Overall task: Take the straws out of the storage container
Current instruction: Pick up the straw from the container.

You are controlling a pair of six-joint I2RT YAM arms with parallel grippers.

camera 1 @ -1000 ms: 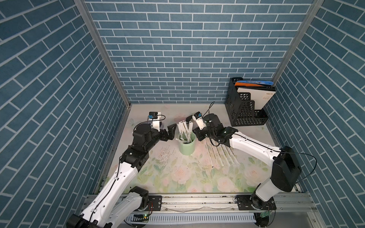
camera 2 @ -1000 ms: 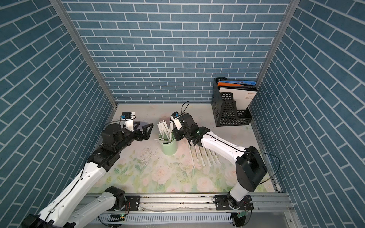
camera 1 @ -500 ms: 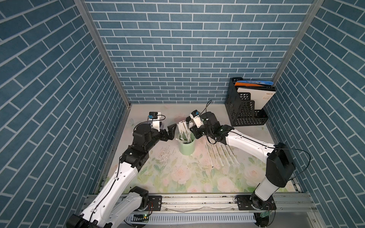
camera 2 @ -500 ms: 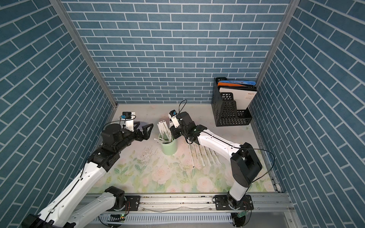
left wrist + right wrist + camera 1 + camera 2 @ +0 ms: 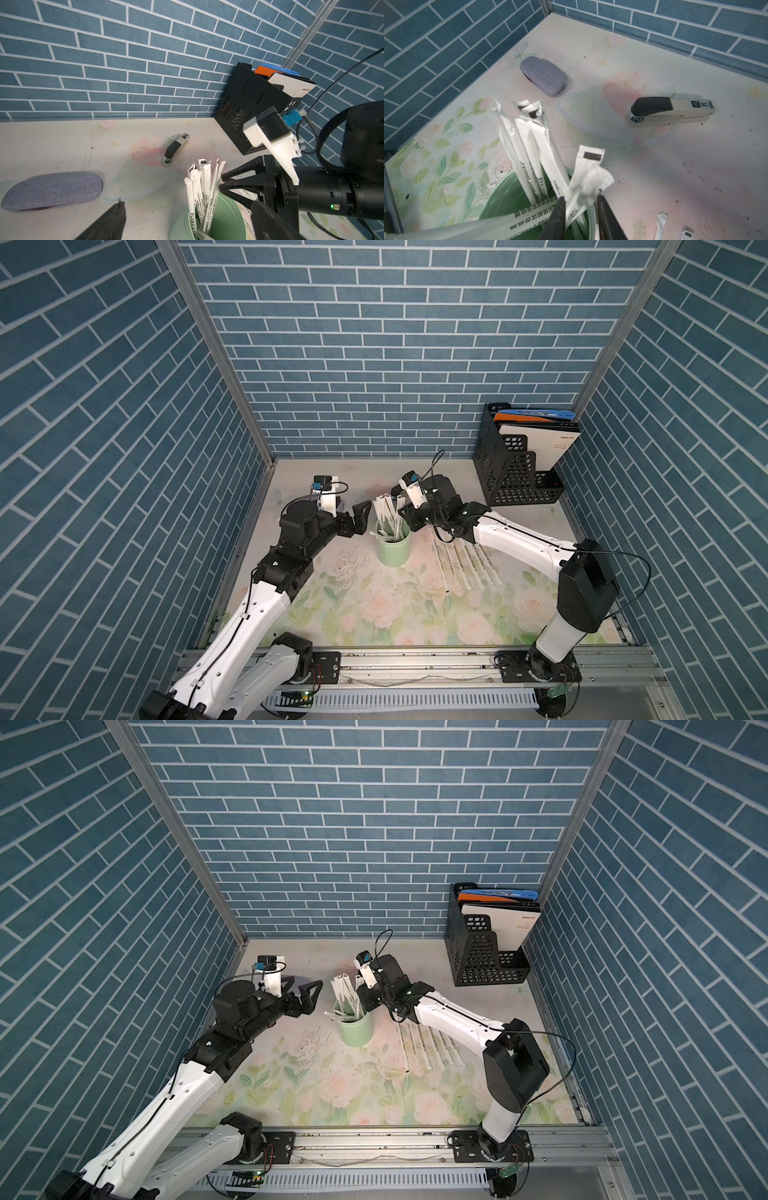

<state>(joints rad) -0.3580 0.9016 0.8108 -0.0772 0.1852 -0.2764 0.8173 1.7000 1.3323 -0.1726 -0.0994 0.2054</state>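
Right gripper (image 5: 580,197) narrowly straddles one of the straws (image 5: 529,149), grip unclear, in the storage container (image 5: 392,549) at desk (image 5: 374,614) centre; tangled neighbours may drag out or tip it, left gripper (image 5: 359,517) spread wide, unbracing, at its 9 o'clock.

Flat table (image 5: 374,614) – top covered w/ a pale floral-print mat, w/ a scuffed patch (image 5: 349,568) in the print on the left-arm side of centre. Mint container (image 5: 392,549) stands upright near the centre, just beside the scuff. A row of straws (image 5: 465,568) lies flat on the mat on the container's right-arm side, roughly parallel. Black file holder (image 5: 519,481) stands in the back right corner. Towards the back: grey fabric case (image 5: 543,78), clear flat plastic piece (image 5: 591,122) & a stapler (image 5: 668,110) – stapler's front end overlaps the plastic's edge, case just beside the plastic.
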